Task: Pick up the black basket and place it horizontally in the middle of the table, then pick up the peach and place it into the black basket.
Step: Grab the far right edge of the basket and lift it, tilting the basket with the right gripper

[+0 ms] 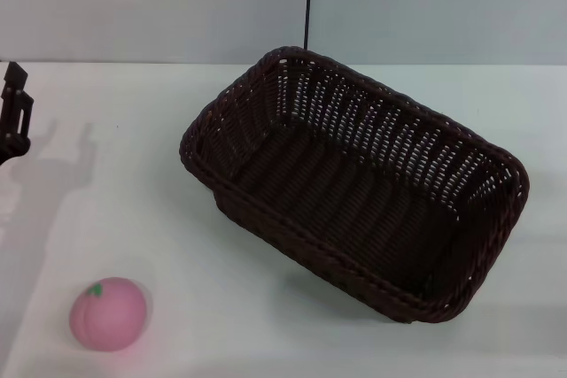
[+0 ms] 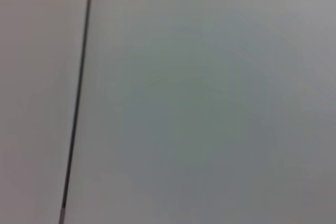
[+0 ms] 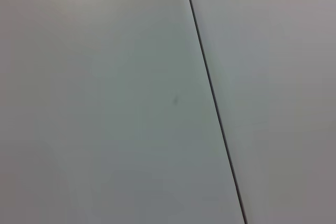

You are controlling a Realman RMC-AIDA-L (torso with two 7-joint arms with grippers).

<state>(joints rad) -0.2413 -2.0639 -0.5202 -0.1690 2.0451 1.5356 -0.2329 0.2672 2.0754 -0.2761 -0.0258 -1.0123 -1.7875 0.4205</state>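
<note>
The black basket (image 1: pixel 354 183) sits on the white table (image 1: pixel 133 192), right of the middle, turned at a slant with its open top up and nothing in it. The peach (image 1: pixel 108 312) lies on the table at the near left, well apart from the basket. My left gripper (image 1: pixel 12 121) shows only as a dark part at the far left edge of the head view, above the table and away from both things. My right gripper is out of view. Both wrist views show only a plain wall with a dark seam.
A pale wall with a dark vertical seam (image 1: pixel 308 2) stands behind the table's far edge. Bare table surface lies between the peach and the basket.
</note>
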